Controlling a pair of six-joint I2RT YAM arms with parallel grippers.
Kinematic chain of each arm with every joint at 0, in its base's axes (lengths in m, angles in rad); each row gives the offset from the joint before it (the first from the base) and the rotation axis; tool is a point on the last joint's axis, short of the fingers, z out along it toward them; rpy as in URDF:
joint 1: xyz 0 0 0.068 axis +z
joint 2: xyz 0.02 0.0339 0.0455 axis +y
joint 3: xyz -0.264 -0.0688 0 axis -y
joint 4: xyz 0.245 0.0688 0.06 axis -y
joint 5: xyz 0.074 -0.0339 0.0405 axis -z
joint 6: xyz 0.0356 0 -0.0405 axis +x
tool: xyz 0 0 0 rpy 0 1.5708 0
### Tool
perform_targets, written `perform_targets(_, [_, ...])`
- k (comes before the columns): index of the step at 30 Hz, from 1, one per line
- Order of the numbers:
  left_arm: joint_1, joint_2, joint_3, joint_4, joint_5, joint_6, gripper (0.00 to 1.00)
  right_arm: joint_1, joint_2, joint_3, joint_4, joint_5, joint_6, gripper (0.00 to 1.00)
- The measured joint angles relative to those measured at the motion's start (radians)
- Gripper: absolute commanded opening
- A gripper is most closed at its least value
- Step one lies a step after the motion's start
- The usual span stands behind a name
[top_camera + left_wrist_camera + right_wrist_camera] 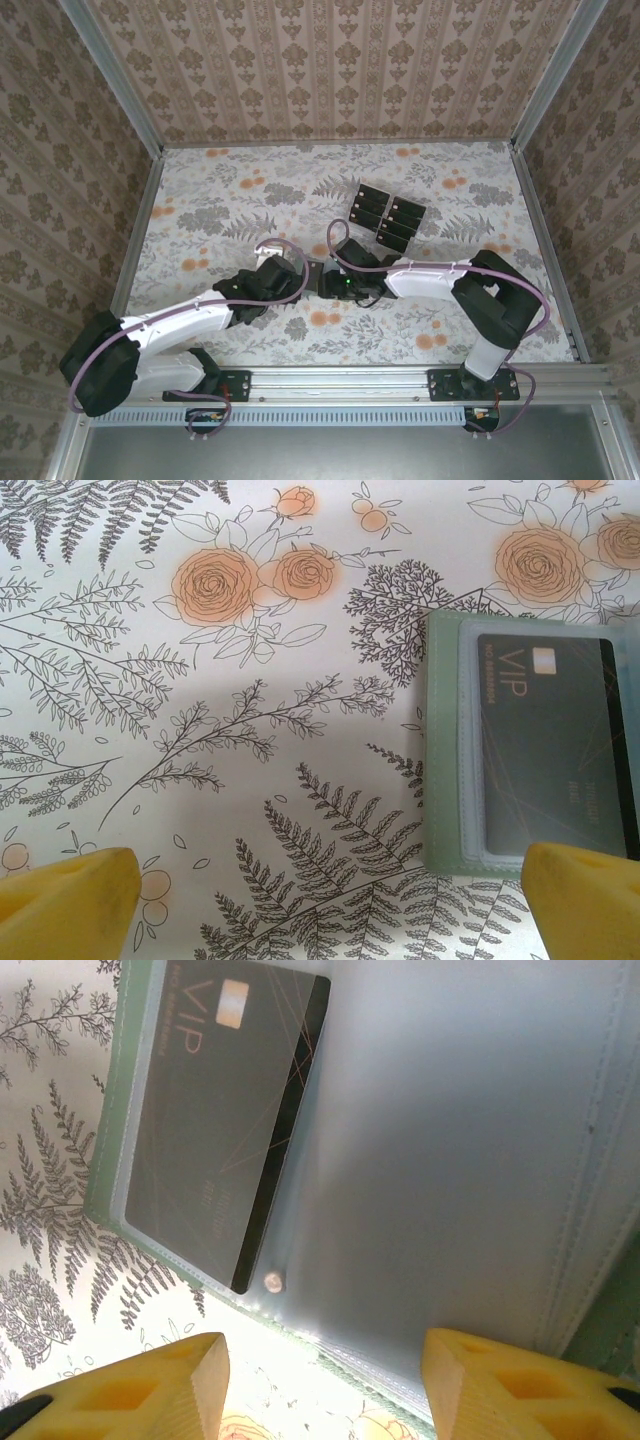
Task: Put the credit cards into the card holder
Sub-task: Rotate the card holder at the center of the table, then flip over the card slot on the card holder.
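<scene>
The sage-green card holder (pixel 447 742) lies open on the flowered table, with a black VIP credit card (pixel 552 742) under its clear sleeve. My left gripper (pixel 325 910) is open just left of the holder, one yellow fingertip (pixel 585 900) at its near corner. In the right wrist view the same card (pixel 215 1110) sits in the holder's left pocket (pixel 110 1130), beside a clear sleeve page (pixel 450 1150). My right gripper (pixel 325 1385) stands open over the holder's near edge, pinching nothing. Several loose black credit cards (pixel 388 215) lie further back. Both grippers (pixel 298 274) (pixel 325 278) meet at mid-table.
The table is walled with patterned panels and metal rails (pixel 545 240). Free tablecloth (pixel 210 210) lies to the left and behind the arms. The loose cards sit just behind the right forearm (pixel 430 275).
</scene>
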Motion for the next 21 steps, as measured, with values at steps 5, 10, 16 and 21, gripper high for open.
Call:
perform_targets(5, [0.000, -0.003, 0.000, 0.009, 0.000, 0.000, 1.00, -0.016, -0.074, 0.021, -0.095, 0.023, -0.015, 0.56])
perform_targets(10, [0.000, -0.002, 0.000, 0.023, 0.000, 0.000, 1.00, -0.039, -0.088, 0.090, -0.122, 0.050, -0.023, 0.56])
perform_targets(16, [0.000, -0.001, 0.000, 0.031, 0.000, 0.000, 1.00, -0.051, -0.037, 0.153, -0.148, 0.085, -0.022, 0.57])
perform_targets(21, [0.000, 0.003, 0.000, 0.031, 0.001, 0.000, 1.00, -0.056, 0.019, 0.196, -0.178, 0.108, -0.023, 0.57])
